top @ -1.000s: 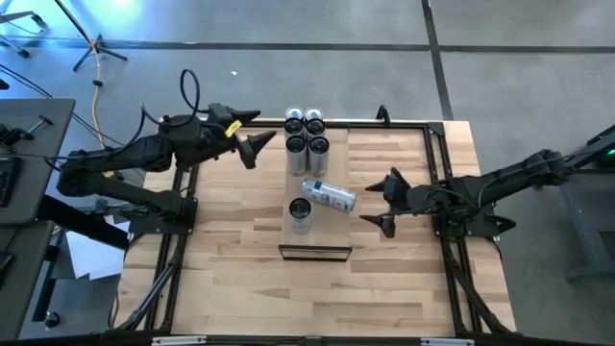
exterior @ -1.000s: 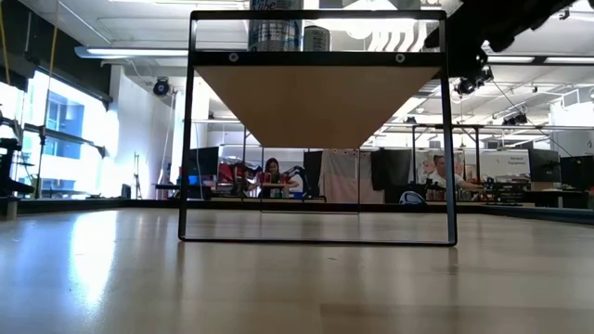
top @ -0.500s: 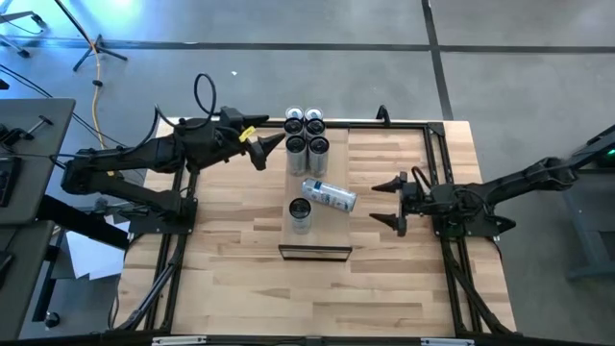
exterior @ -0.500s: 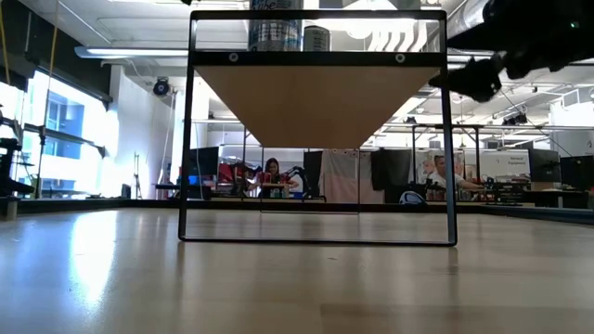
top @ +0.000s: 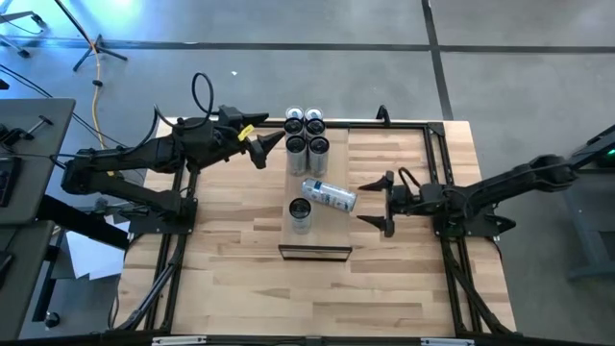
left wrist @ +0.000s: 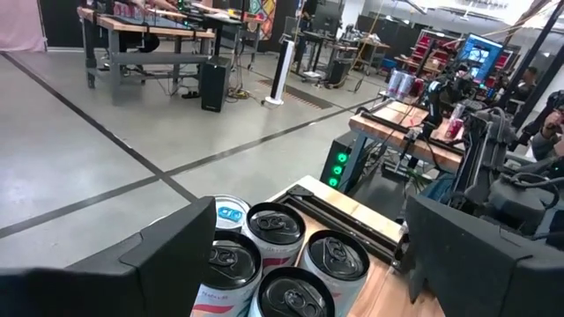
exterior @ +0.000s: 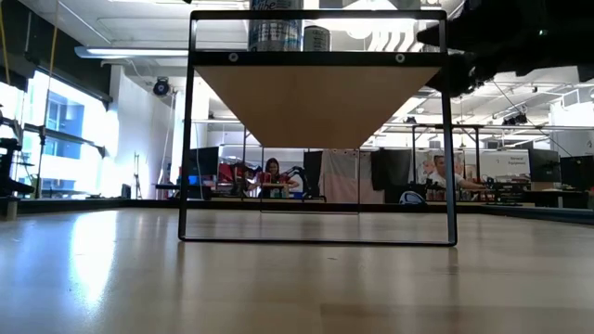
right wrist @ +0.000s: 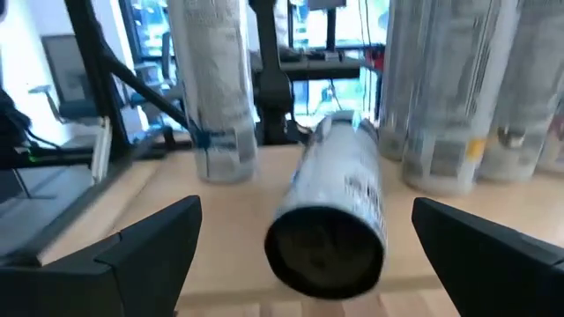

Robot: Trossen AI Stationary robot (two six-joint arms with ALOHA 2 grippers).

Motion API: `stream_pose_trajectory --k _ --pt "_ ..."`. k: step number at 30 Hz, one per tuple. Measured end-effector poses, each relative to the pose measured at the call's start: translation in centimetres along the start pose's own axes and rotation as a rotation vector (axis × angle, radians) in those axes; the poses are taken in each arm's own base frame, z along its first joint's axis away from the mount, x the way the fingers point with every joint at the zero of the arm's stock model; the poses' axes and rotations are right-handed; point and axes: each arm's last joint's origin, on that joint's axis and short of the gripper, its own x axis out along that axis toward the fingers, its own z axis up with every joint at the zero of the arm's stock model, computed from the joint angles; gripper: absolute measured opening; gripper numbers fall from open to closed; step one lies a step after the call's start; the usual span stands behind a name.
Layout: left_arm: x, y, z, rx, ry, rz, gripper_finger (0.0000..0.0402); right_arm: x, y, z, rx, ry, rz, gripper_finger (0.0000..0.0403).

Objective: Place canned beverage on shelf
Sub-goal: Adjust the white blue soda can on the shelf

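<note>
Fingers of the right hand point(top: 373, 203) stood spread wide and grasped nothing, pointed at the can on its side point(top: 330, 195), which lay just beyond the fingertips with a gap between. In the right wrist view that fallen can point(right wrist: 331, 216) lay end-on between the two dark fingers point(right wrist: 145, 244), its dark top facing the camera, resting on the light wood of the shelf point(right wrist: 220, 282). An upright can point(right wrist: 212, 88) stood behind it to one side, and more upright cans point(right wrist: 458, 97) stood to the other side.

From above, the shelf point(top: 312, 235) ran as a narrow strip from the counter's far edge toward its middle, ending in a dark end edge. A single upright can point(top: 300, 213) stood on it close to that end, just beside the fallen can. A cluster of six upright cans point(top: 307, 135) stood at the shelf's far end, by the counter's far edge.

The left hand point(top: 274, 149) hung by the far left side of that cluster, its fingers parted and holding nothing. In the left wrist view five can tops point(left wrist: 278, 260) showed close together between its fingers point(left wrist: 154, 255).

In the low view the shelf point(exterior: 316, 97) sat raised on a dark frame above the counter point(exterior: 297, 278), with two cans point(exterior: 288, 32) showing on top. People sat at benches in the room behind.
</note>
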Motion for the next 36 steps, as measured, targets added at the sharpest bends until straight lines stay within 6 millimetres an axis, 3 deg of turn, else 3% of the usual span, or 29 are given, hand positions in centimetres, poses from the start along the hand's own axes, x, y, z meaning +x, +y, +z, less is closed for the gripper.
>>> stream_pose_trajectory --k 4,19,27,36 --pt "0.0 0.0 0.0 0.000 0.000 0.000 0.0340 0.6 -0.1 -0.9 -0.009 0.046 -0.012 0.0396" --pt "0.0 0.0 0.0 0.000 0.001 0.000 0.0340 1.2 -0.1 -0.9 0.035 0.009 0.025 0.0396" --pt "0.0 0.0 0.0 -0.007 0.004 -0.005 0.0340 1.2 -0.1 -0.9 0.156 0.010 0.024 0.0396" --pt "-0.1 0.1 -1.1 0.049 0.118 -0.055 0.0340 1.3 -0.1 -1.1 -0.012 0.023 0.015 0.0396"
